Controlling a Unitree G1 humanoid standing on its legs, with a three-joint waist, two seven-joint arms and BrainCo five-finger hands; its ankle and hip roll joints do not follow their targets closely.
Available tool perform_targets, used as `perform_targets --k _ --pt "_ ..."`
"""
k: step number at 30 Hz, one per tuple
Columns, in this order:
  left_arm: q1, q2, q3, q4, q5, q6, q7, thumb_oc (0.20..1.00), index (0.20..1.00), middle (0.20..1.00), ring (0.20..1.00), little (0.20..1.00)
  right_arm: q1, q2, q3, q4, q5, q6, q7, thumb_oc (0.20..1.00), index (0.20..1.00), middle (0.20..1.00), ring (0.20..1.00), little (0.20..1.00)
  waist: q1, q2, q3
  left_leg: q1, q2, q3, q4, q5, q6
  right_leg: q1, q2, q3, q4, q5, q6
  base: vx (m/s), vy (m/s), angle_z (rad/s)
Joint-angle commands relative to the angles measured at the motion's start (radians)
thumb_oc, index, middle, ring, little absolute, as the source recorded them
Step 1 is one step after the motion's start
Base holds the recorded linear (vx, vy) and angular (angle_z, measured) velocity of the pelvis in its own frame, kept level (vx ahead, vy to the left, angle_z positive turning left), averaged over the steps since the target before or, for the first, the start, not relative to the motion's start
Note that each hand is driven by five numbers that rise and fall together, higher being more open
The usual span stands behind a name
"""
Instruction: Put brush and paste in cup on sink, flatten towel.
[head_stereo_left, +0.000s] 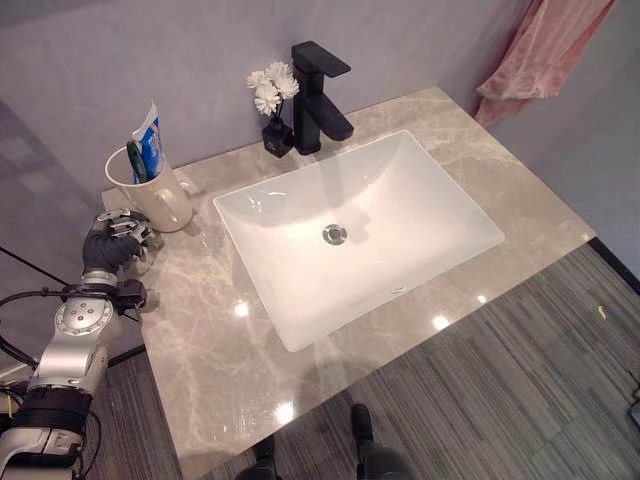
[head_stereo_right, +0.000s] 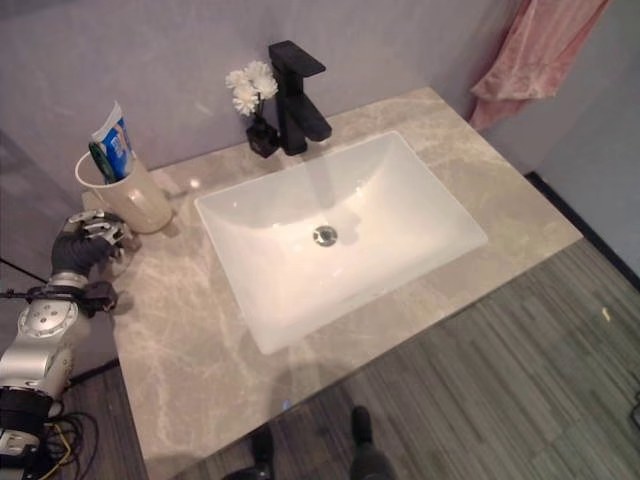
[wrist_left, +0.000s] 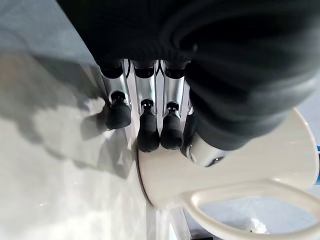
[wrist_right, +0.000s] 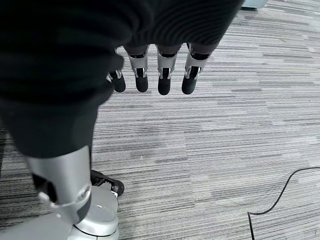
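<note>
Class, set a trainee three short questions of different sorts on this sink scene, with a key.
1. True or false: the toothpaste stands in the cup.
2. The towel is: A) flat on the counter, B) hanging by the wall, C) in the basin.
3. Fill in: the left hand is beside the ____.

Key: 1 true. 2 B. 3 cup; the right hand hangs open over the floor.

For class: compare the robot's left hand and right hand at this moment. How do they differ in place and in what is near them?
The left hand hovers over the counter, its fingertips beside the cup; the right hand hangs over striped floor, near nothing. The left hand's fingers curl nearly shut; the right hand's hang straight. Neither holds anything.
</note>
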Motion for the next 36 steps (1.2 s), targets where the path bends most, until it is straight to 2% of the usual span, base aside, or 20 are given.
perform_targets --k 1,14,24,36 --pt "-0.114 0.056 -0.014 0.064 -0.01 -0.028 0.004 0.2 0.2 0.2 0.2 0.2 -0.021 -0.038 0.041 0.015 0.038 0.004 0.001 1.0 1.0 1.0 1.0 1.0 -0.023 -0.014 -0.009 -0.046 0.066 -0.011 0.002 0.031 -0.033 -0.015 -0.094 -0.012 0.001 0.074 0.084 0.0 0.0 0.0" --pt "-0.225 0.06 -0.068 0.144 0.007 -0.019 0.026 0.2 0.2 0.2 0.2 0.2 -0.031 -0.04 0.059 0.023 0.044 0.01 0.003 1.0 1.0 1.0 1.0 1.0 -0.034 -0.034 0.008 -0.066 0.075 -0.007 0.002 0.037 -0.036 -0.041 -0.084 -0.012 0.001 0.082 0.084 0.0 -0.003 -0.02" --pt "-0.386 0.02 -0.167 0.224 0.005 -0.011 0.054 0.2 0.2 0.2 0.2 0.2 -0.057 -0.039 0.086 0.001 0.063 0.012 -0.002 1.0 1.0 1.0 1.0 1.0 -0.051 -0.052 0.019 -0.086 0.091 0.0 0.002 0.043 -0.041 -0.072 -0.075 -0.01 0.001 0.093 0.085 0.0 -0.001 -0.04" --pt "-0.502 0.001 -0.232 0.295 0.011 -0.007 0.069 0.2 0.2 0.2 0.2 0.2 -0.068 -0.039 0.11 0.004 0.077 0.011 0.0 1.0 1.0 1.0 1.0 1.0 -0.066 -0.067 0.021 -0.101 0.111 0.01 0.002 0.051 -0.049 -0.099 -0.06 -0.006 0.001 0.09 0.081 0.0 -0.009 -0.04"
